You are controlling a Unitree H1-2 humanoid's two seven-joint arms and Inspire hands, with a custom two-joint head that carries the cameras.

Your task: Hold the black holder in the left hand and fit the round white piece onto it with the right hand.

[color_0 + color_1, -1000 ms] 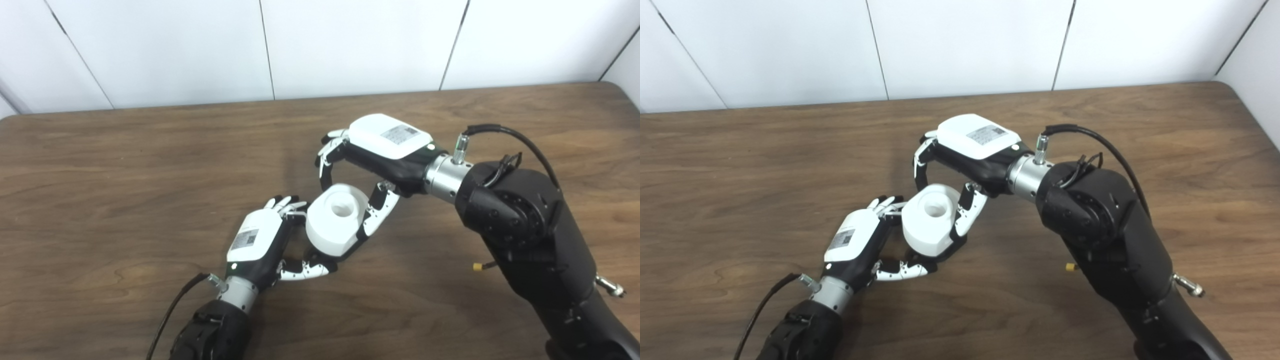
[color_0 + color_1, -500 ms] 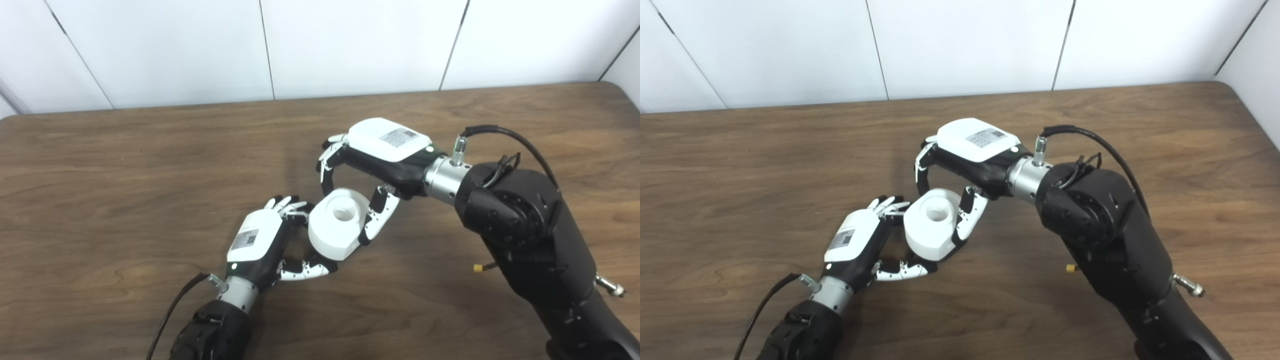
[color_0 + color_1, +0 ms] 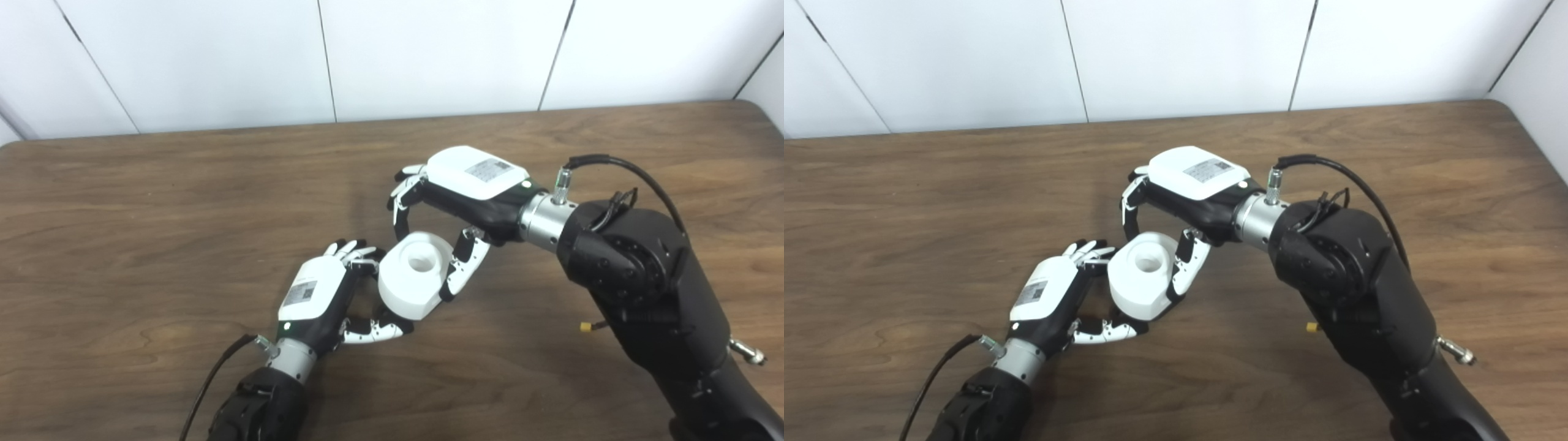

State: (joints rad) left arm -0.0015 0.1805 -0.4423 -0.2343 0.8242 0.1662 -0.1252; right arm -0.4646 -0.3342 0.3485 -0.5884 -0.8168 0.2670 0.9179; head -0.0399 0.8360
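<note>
Left eye view: round white piece [image 3: 412, 275], central bore facing up, held above the wooden table [image 3: 153, 233] between both hands. Right hand [image 3: 465, 196] grips it, fingers [image 3: 401, 208] on the far side, thumb on the near-right side. Left hand [image 3: 315, 297] is curled beneath and beside it (black holder hidden; whether this hand holds anything cannot be told).

Right eye view: same arrangement; left thumb [image 3: 1105, 331] lies under the piece, the underside concealed.

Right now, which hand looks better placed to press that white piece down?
The right hand: its fingers and thumb wrap the round white piece from above, while the left hand is below, seemingly steadying the hidden holder.
</note>
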